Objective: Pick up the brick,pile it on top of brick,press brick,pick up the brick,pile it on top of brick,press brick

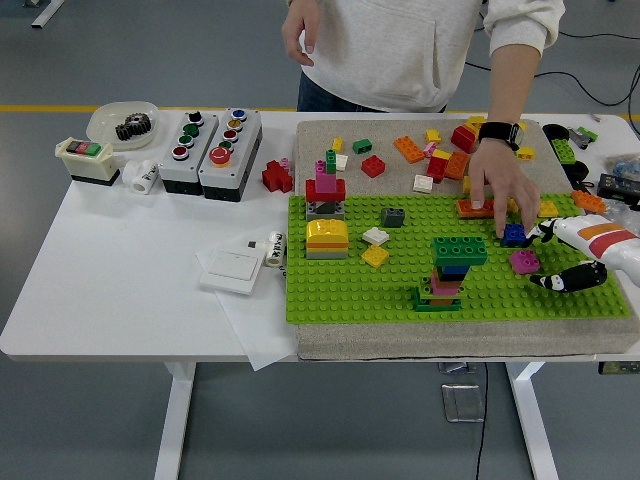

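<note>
Brick stack stands near the front edge of the green baseplate, a little right of its middle, with a dark green brick on top and blue, pink and green layers under it. The right hand of the robot comes in from the right edge of the table and hovers low over the right end of the baseplate; its black fingers are spread and hold nothing. The magenta brick lies just beside these fingers, on their left, between the hand and the stack. So I judge it the nearest brick to take, and the stack is then further left along the same line. Its long side I cannot tell; it looks almost square.

A little farther back, a person's hand reaches from the far side and its fingertips touch the blue brick, which sits just behind the magenta one. This hand is very near to the robot's hand, so a reach now could meet it.

Farther left on the baseplate stand a yellow block and a small red and pink tower.

At the far left corner of the table a white bowl holds a dark gear.

The left arm does not show.
</note>
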Motion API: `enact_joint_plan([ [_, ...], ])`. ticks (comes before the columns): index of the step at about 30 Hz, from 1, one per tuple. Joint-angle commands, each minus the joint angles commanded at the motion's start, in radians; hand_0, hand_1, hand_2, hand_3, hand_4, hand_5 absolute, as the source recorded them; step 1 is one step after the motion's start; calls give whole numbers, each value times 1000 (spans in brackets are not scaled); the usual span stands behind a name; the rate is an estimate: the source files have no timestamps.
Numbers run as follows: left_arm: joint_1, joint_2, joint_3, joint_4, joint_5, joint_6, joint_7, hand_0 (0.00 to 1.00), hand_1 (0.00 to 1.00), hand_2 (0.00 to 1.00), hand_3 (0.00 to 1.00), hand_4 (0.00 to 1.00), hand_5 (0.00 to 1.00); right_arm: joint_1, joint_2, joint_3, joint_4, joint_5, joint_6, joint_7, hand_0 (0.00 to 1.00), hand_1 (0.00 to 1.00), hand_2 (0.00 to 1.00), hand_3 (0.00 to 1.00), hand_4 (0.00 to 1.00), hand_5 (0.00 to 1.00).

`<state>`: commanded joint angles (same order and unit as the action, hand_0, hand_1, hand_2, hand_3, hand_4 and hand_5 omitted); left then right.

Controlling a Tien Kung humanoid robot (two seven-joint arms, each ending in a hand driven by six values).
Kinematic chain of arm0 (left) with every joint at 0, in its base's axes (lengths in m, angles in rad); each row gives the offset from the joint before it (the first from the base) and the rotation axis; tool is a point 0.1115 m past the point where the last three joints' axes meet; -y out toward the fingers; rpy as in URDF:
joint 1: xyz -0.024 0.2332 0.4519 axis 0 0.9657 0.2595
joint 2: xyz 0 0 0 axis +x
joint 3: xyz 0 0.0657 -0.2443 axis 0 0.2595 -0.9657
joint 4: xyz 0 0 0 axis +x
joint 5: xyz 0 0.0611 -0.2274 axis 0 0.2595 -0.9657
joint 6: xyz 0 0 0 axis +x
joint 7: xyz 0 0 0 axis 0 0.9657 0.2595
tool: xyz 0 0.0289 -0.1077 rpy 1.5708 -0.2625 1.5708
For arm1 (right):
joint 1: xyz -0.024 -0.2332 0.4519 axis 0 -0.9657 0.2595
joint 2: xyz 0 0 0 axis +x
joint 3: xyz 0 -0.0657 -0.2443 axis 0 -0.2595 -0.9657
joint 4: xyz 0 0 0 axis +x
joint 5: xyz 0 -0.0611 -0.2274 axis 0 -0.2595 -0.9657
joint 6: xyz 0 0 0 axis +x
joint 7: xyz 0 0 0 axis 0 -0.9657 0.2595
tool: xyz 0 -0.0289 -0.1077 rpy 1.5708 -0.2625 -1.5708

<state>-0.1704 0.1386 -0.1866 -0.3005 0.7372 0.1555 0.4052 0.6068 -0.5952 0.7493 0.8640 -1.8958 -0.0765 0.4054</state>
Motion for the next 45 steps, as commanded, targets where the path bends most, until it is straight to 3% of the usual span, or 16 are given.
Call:
enact_joint_plan([
  [8, -1, -1, -2, 0, 2, 0, 0, 461, 556, 617, 631, 673, 798, 3, 5, -3, -12, 4, 0, 0, 668, 713, 779, 767, 832, 317],
  [37, -3, 0, -4, 0, 10, -5, 2, 462, 558, 616, 631, 674, 796, 55, 30, -65, -51, -25, 20, -11, 643, 692, 748, 736, 828, 333],
  [38, -4, 0, -4, 0, 10, -5, 2, 462, 556, 616, 630, 674, 796, 56, 30, -66, -51, -28, 19, -11, 596, 672, 730, 709, 813, 340],
  [43, -5, -1, -4, -1, 12, -5, 2, 462, 556, 616, 630, 674, 796, 58, 32, -69, -57, -31, 16, -11, 596, 672, 730, 709, 813, 340],
  [45, -5, -1, -4, -1, 11, -5, 2, 462, 555, 616, 631, 674, 796, 58, 33, -69, -58, -34, 15, -12, 539, 641, 711, 669, 788, 348],
])
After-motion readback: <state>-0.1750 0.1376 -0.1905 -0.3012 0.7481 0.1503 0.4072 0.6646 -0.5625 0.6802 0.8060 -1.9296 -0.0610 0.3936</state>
